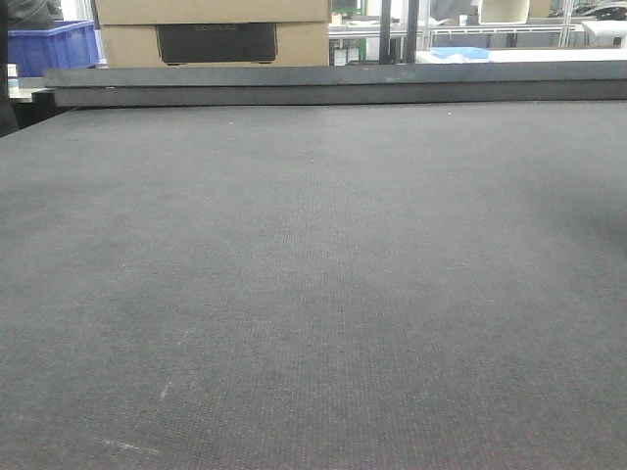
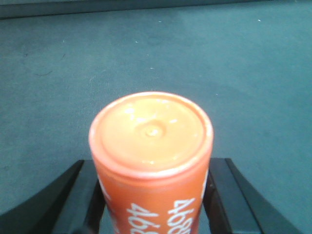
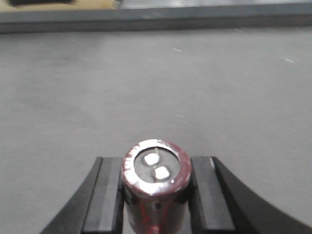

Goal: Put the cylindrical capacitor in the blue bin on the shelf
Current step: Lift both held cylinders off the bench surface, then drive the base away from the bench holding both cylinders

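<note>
orange capacitor [image 2: 151, 134] being clamped between left gripper [image 2: 152, 168] fingers, rimmed end sticking out past fingertips, over mat [image 2: 234, 73]. red cylinder [image 3: 156, 195] being clamped likewise by right gripper [image 3: 156, 168], two-terminal end sticking out.
</note>
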Controlling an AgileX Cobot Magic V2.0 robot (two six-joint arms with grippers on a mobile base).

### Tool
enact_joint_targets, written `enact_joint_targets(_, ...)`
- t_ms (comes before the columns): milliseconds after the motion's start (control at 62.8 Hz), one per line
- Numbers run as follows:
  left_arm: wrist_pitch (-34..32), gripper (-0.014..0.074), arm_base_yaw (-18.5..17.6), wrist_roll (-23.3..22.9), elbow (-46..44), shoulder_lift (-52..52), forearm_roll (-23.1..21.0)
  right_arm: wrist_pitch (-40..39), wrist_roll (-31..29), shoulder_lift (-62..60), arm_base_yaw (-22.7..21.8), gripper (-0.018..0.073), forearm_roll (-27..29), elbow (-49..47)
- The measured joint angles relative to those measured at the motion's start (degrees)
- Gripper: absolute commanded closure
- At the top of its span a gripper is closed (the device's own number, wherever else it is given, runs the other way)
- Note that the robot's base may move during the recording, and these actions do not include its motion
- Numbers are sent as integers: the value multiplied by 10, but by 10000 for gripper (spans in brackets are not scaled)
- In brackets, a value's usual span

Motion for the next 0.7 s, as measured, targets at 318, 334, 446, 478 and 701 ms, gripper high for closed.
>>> enact_joint_targets(318,112,707,0,-16,0,-106,14,85,-4,-74,60,720,9,-3)
enact_joint_targets(334,115,707,0,-16,0,-109,14,89,-5,-77,60,720,9,-3)
enact_joint_targets(446,124,707,0,-16,3,-122,14,109,-9,-90,62,720,9,-3)
enact_joint_targets(478,126,707,0,-16,6,-122,14,110,-10,-92,62,721,8,-3)
enact_joint_targets(701,130,707,0,-17,8,-124,14,114,-10,-95,62,721,8,-3)
